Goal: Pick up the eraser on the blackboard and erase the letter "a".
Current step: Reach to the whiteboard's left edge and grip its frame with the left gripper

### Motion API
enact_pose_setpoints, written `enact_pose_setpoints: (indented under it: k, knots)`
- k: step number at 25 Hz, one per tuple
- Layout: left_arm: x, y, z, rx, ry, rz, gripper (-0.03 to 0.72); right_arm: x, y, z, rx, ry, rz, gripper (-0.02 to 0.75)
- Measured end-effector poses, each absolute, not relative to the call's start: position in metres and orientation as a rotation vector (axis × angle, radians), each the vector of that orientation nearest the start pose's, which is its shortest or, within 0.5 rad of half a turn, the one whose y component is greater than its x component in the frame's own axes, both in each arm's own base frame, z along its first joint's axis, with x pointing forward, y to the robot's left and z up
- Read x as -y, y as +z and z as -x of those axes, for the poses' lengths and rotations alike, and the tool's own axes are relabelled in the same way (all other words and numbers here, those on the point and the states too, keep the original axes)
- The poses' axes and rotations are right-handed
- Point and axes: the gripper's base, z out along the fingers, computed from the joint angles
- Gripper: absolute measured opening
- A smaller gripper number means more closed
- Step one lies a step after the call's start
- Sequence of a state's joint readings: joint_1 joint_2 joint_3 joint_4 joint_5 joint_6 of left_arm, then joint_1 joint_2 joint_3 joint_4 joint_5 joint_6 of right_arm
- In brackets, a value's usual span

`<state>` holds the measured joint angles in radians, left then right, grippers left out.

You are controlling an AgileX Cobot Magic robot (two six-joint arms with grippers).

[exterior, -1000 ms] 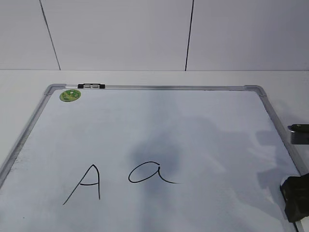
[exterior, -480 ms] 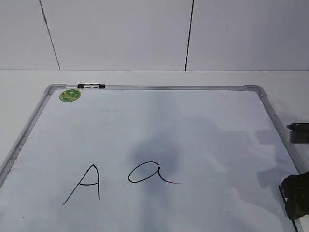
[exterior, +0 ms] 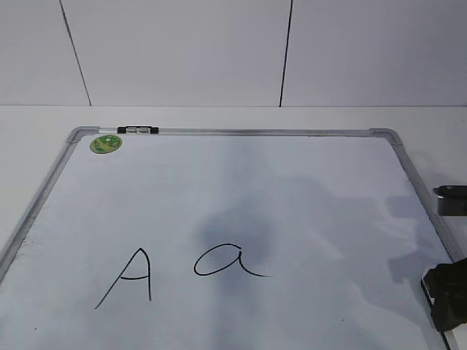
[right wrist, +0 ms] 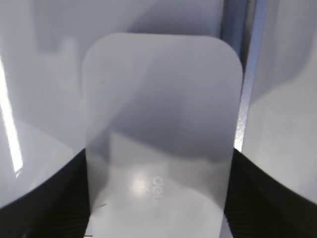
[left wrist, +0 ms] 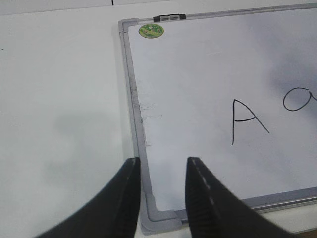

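Observation:
The blackboard (exterior: pixel 241 133) lies flat on the table. The letter "a" (exterior: pixel 228 261) is in black marker near its front middle, and its loop shows at the right edge of the left wrist view (left wrist: pixel 299 100). The eraser (right wrist: pixel 161 124) fills the right wrist view, white top up, next to the board's frame. My right gripper (right wrist: pixel 158 198) has a finger against each long side of it. In the exterior view that gripper (exterior: pixel 446 299) is at the board's front right edge and hides the eraser. My left gripper (left wrist: pixel 162 166) is open and empty over the board's near left corner (left wrist: pixel 132 99).
A capital "A" (exterior: pixel 128 278) is drawn left of the "a". A green sticker (exterior: pixel 106 144) and a black-and-silver clip (exterior: pixel 137 130) sit at the far left corner. A dark part (exterior: pixel 451 200) juts in at the right edge. White table surrounds the board.
My right gripper has shifted very slightly at the board's front right edge. The letters and the board have not changed.

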<state>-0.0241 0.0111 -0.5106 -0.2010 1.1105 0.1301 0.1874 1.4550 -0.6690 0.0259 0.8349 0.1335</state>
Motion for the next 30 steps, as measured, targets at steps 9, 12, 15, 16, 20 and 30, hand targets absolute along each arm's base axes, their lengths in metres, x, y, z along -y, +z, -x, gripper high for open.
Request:
enact_pose_setpoints:
  k: [9, 12, 15, 16, 20, 30]
  knots:
    - [0.016, 0.278, 0.008, -2.075, -0.178, -0.176, 0.235, -0.042, 0.173, -0.211, -3.107, 0.039, 0.057, 0.573]
    - [0.016, 0.278, 0.008, -2.075, -0.178, -0.176, 0.235, -0.042, 0.173, -0.211, -3.107, 0.039, 0.057, 0.573]
    - [0.016, 0.278, 0.008, -2.075, -0.178, -0.176, 0.235, -0.042, 0.173, -0.211, -3.107, 0.039, 0.057, 0.573]
    - [0.016, 0.278, 0.008, -2.075, -0.178, -0.176, 0.235, -0.042, 0.173, -0.211, -3.107, 0.039, 0.057, 0.573]
    - [0.016, 0.278, 0.008, -2.075, -0.178, -0.176, 0.235, -0.042, 0.173, -0.211, -3.109, 0.039, 0.057, 0.573]
    - [0.016, 0.278, 0.008, -2.075, -0.178, -0.176, 0.235, -0.041, 0.184, -0.208, -3.063, 0.053, 0.056, 0.572]
